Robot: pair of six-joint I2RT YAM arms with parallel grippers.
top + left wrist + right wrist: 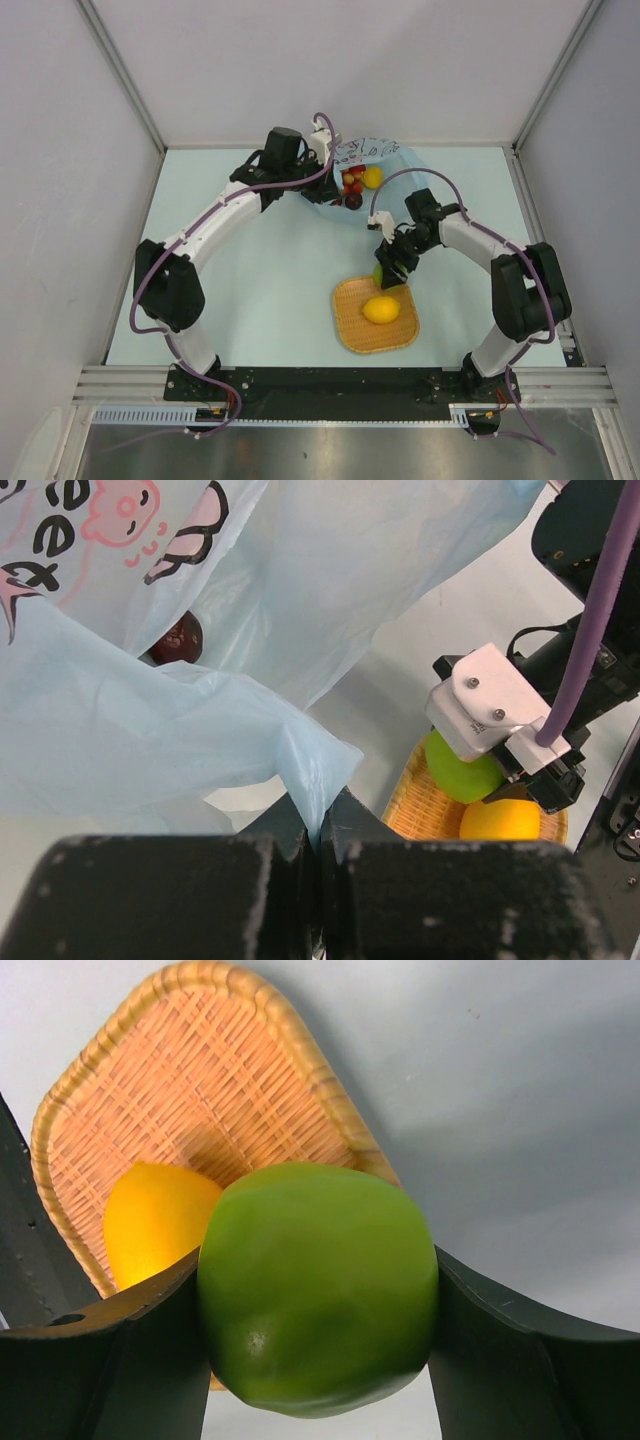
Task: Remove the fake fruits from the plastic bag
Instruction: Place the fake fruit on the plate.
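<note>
Right wrist view: the right hand grips a green fruit from both sides, dark fingers pressed flat against it. Behind it are the woven tray and a lemon lying inside the tray. This view shows nothing of the bag.

Left wrist view: the left hand is pinched narrow on a fold of the plastic bag, its film caught between the closed tips. A dark red fruit peeks from the bag's folds beyond the tray. The other hand shows over the tray's far rim.

Top view only: more fruits sit in the bag's open mouth, a yellow fruit and some red fruits beside it.

Pose: the left arm reaches long and arched to the bag, well beyond the tray. The right arm is bent at the elbow, its wrist pointing down at the tray's far corner.

The green fruit is at that far rim. I cannot tell whether it touches the weave.

Room: bare counter lies left of the tray and between the tray and the bag. The tray's near edge lies close to the counter's front rail.
</note>
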